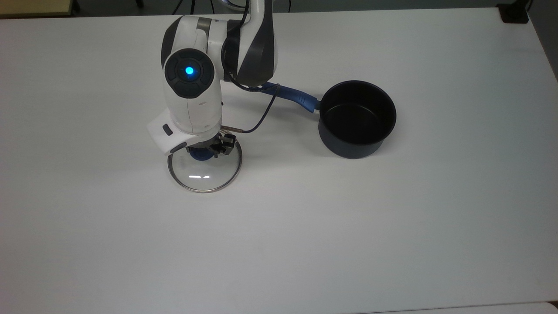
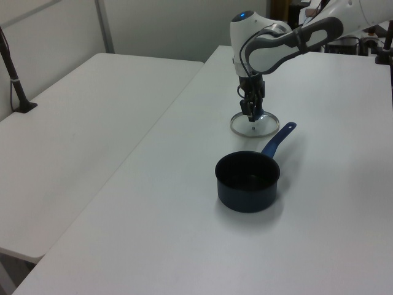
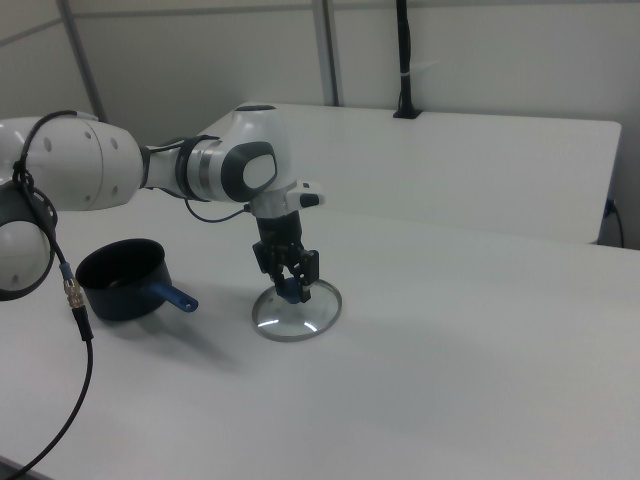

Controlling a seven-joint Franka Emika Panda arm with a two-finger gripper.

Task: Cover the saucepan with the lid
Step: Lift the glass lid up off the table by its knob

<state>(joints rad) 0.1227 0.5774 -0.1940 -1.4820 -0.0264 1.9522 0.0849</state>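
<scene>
The lid (image 1: 204, 169) lies flat on the white bench (image 1: 305, 240), its glass disc ringed by a metal rim and its blue knob (image 1: 199, 153) standing up at the centre. In the right view the lid (image 3: 296, 312) sits in front of the arm, with the knob (image 3: 289, 291) between the gripper's 2 fingers.

The gripper (image 1: 205, 149) points straight down onto the knob. In the right view the gripper (image 3: 288, 283) has its fingers (image 3: 307, 271) set on either side of the knob at knob height, spread a little; whether they press on the knob I cannot tell. In the left view the gripper (image 2: 251, 113) hangs over the lid (image 2: 253, 125), its tips low at the knob.

The saucepan (image 1: 356, 118) stands upright and uncovered, well apart from the lid, toward the top view's right. Its interior is black, and its blue handle (image 1: 291, 94) runs toward the top view's left, the far end passing under the arm (image 1: 218, 52). In the left view the saucepan (image 2: 247, 181) is nearer the camera than the lid, with the handle (image 2: 278, 140) angled up toward the left view's right and ending beside the lid's rim. In the right view the saucepan (image 3: 122, 279) stands at the right view's left of the lid.

A dark cable (image 1: 261, 117) loops from the arm down to the wrist above the gripper. A blue light (image 1: 189, 70) glows on top of the arm.
</scene>
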